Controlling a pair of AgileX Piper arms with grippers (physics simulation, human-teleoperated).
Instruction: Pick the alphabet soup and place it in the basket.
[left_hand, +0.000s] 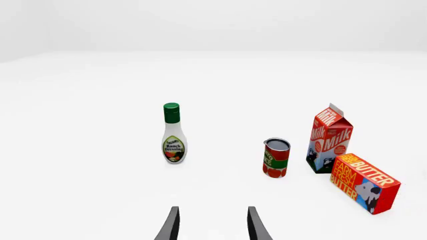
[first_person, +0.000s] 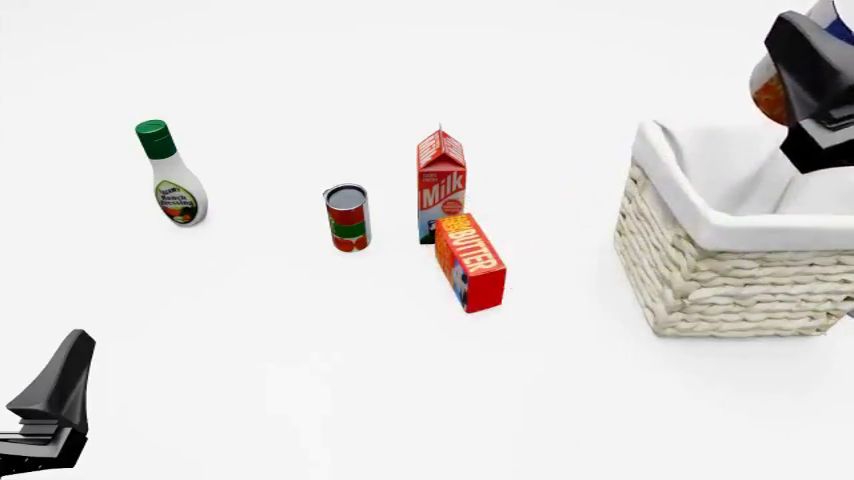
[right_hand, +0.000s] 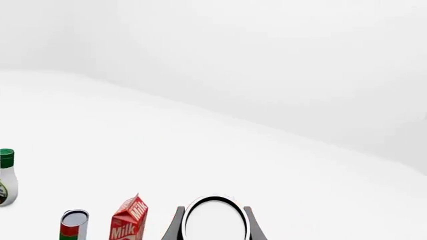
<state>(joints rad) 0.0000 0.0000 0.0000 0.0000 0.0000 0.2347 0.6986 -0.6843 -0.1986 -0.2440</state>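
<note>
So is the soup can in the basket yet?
Not yet. Picking looks done: the right end effector grips the alphabet soup, lifted above the basket. Left to do: lower it in and let go. The left end effector is open, idle.

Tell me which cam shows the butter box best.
Left wrist view: the butter box is whole and near, its label readable, lying beside the milk carton. Front view also shows it whole, smaller and farther off. Right wrist view lacks it; only the milk carton's top shows there.
</note>
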